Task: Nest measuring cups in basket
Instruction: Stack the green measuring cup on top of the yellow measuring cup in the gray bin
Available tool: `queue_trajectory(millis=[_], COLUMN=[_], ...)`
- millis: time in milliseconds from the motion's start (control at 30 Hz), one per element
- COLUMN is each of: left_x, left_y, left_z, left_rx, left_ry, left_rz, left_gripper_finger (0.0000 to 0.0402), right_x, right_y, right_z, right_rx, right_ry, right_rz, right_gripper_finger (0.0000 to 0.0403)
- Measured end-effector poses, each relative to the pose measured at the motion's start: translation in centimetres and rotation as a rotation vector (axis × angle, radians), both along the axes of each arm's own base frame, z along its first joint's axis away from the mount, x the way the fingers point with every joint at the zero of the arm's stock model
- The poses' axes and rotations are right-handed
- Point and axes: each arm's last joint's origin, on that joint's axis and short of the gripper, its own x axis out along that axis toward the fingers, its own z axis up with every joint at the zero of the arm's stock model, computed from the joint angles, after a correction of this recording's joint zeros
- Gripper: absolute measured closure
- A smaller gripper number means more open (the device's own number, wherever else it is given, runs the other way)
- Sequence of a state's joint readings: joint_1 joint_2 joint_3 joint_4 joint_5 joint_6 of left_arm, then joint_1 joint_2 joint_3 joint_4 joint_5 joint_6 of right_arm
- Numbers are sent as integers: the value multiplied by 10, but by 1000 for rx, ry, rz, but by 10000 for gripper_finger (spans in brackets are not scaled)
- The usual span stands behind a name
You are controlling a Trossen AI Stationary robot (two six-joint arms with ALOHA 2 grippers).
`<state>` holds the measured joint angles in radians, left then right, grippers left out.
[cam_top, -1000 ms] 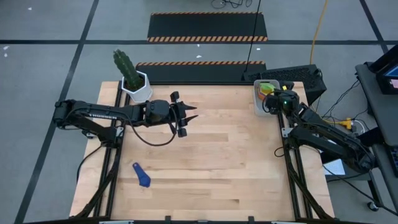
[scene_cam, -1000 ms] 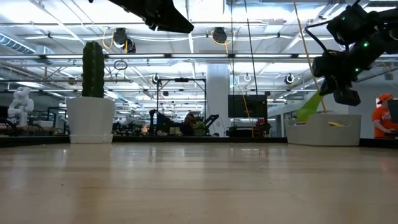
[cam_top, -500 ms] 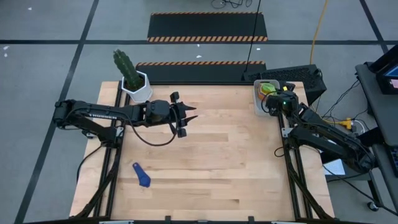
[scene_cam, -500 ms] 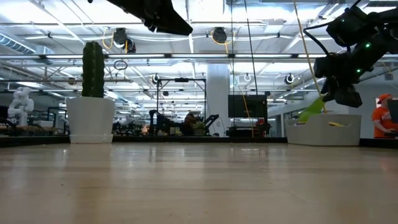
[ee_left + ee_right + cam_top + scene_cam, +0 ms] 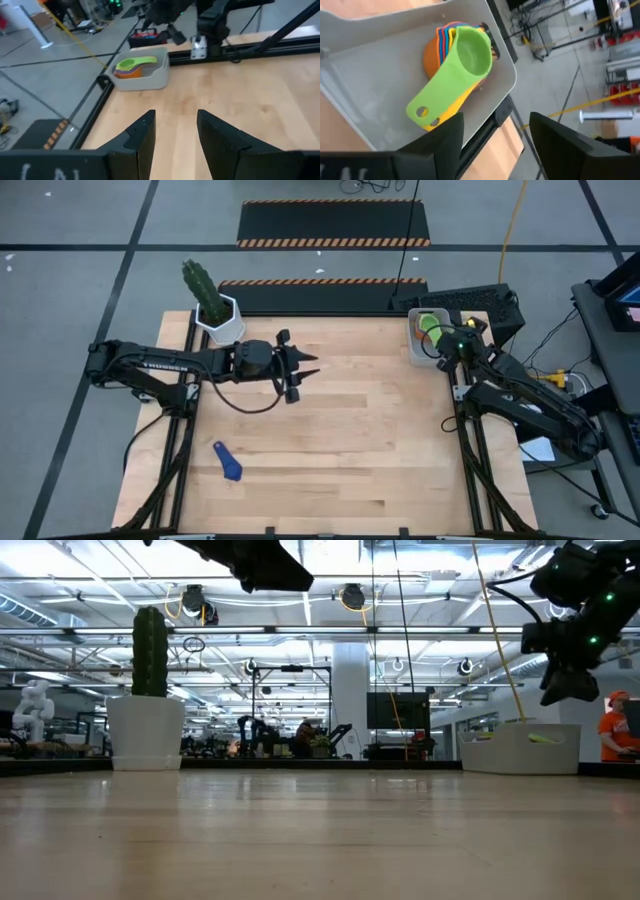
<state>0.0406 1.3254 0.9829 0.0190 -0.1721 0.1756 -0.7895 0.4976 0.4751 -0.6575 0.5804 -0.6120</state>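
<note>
One cup left outside: the dark blue measuring cup point(image 5: 228, 462) lies flat on the table point(image 5: 360, 450) near the front-left corner, handle pointing back-left, bowl toward the front-right. The basket point(image 5: 427, 337) sits at the opposite, back-right corner and already holds the stack point(image 5: 451, 60), green measuring cup point(image 5: 455, 70) on top with its handle sticking out over the yellow one below.

Left gripper point(image 5: 296, 367) hovers over the table's back-left-centre, fingers point(image 5: 142, 137) partly apart, nothing between them. The blue cup lies forward and to the left of it, and the cup's long axis runs diagonal to the way the fingers point now, so a wrist turn looks needed.

Right gripper point(image 5: 452, 343) sits just beside the basket, jaws spread wide and empty, green cup lying free in the stack. It's well apart from the blue cup. The left arm is clearly nearer for the pick.
</note>
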Motion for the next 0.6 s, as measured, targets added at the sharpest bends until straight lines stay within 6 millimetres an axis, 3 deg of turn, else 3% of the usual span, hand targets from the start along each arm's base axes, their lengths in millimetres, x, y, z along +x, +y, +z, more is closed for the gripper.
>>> queue_trajectory(millis=[200,367,600], left_x=[1,1,-1], left_y=[-1,0,14], left_z=[1,1,1], left_rx=[-12,-2,-4], left_ry=[-14,-12,-10], left_rz=[-32,-34,11], left_gripper_finger=[254,254,254], right_x=[-2,2,24], right_y=[-1,0,-5], right_z=[3,21,37], right_rx=[-46,-76,-14], right_ry=[17,-91,-205], right_rz=[-64,-78,-69], right_gripper_finger=[168,171,186])
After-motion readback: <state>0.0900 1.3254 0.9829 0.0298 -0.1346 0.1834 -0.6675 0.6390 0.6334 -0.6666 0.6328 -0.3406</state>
